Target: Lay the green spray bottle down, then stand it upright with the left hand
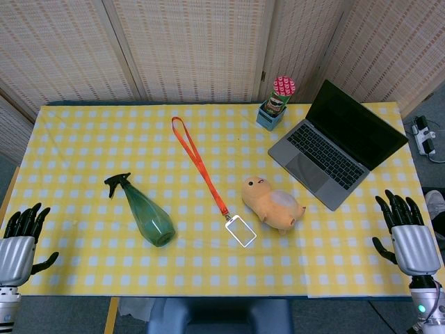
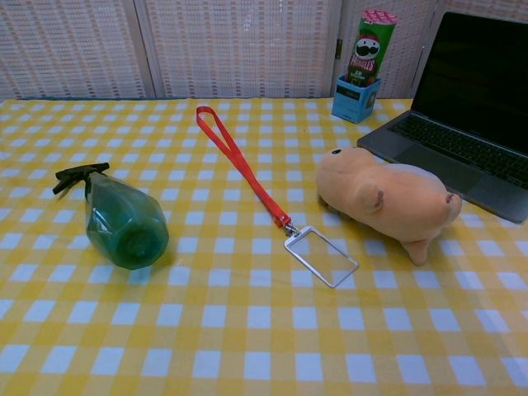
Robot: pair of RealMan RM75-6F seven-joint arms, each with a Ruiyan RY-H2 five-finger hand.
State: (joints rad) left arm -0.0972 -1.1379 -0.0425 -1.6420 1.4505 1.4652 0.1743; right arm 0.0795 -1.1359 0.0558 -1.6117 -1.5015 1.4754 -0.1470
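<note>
The green spray bottle (image 1: 147, 213) lies on its side on the yellow checked tablecloth, its black trigger head pointing to the far left and its base toward me; the chest view shows the bottle (image 2: 122, 221) the same way. My left hand (image 1: 19, 245) hovers at the table's near left corner, fingers apart, holding nothing, well left of the bottle. My right hand (image 1: 410, 236) is at the near right edge, fingers spread and empty. Neither hand shows in the chest view.
An orange lanyard (image 1: 200, 165) with a clear badge holder (image 1: 240, 230) lies mid-table. A plush toy (image 1: 272, 203) lies right of it. An open laptop (image 1: 336, 142) sits at the right, and a Pringles can in a blue box (image 1: 276, 101) stands at the back.
</note>
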